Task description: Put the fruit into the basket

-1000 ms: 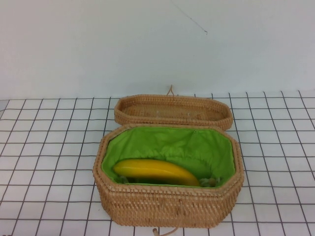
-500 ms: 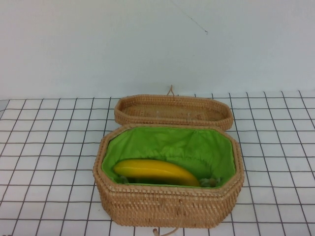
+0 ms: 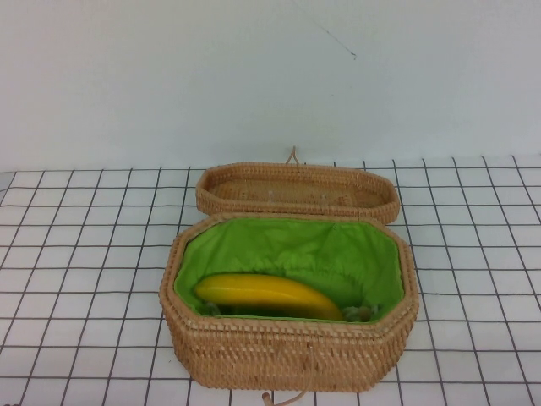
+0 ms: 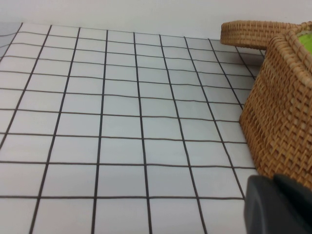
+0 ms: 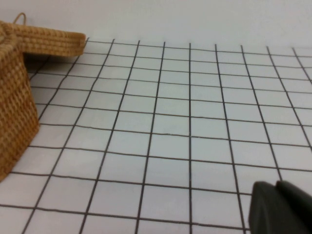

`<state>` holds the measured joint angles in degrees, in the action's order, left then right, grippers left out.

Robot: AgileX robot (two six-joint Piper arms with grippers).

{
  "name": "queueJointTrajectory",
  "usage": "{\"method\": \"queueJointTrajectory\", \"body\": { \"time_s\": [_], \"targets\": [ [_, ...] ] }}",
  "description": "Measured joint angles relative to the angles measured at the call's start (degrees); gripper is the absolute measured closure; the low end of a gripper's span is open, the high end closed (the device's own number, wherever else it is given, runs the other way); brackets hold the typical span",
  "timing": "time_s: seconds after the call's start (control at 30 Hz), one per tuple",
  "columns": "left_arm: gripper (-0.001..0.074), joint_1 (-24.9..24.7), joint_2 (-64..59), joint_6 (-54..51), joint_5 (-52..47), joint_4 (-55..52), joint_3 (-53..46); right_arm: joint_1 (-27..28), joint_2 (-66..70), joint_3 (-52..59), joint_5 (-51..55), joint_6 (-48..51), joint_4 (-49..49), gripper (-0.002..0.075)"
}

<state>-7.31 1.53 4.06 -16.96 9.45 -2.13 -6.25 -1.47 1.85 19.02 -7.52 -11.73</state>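
The yellow banana point(image 3: 266, 294) lies inside the tan wicker basket point(image 3: 287, 348) with green lining, along its near wall. Neither arm shows in the high view. My left gripper point(image 4: 278, 204) is shut and empty, well above the table just to the left of the basket's wall point(image 4: 282, 117). My right gripper point(image 5: 280, 207) is shut and empty, well above the table to the right of the basket point(image 5: 14, 102). The banana is hidden in both wrist views.
The shallow woven lid point(image 3: 297, 191) hangs open above the table just behind the basket; it also shows in the left wrist view point(image 4: 253, 34) and the right wrist view point(image 5: 48, 40). A white gridded tabletop point(image 3: 76, 254) surrounds the basket, with a white wall behind.
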Motion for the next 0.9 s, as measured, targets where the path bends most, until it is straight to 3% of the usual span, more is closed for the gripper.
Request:
{"method": "queueJointTrajectory", "body": {
  "time_s": [0.27,0.47,0.9],
  "targets": [
    [0.0735,0.00,0.00,0.00,0.00,0.00,0.00,0.00,0.00,0.00,0.00,0.11,-0.28,0.0726],
    [0.0735,0.00,0.00,0.00,0.00,0.00,0.00,4.52,-0.11,0.00,0.00,-0.11,-0.18,0.0726],
    [0.0735,0.00,0.00,0.00,0.00,0.00,0.00,4.53,0.00,0.00,-0.08,0.11,-0.64,0.0726]
  ]
}}
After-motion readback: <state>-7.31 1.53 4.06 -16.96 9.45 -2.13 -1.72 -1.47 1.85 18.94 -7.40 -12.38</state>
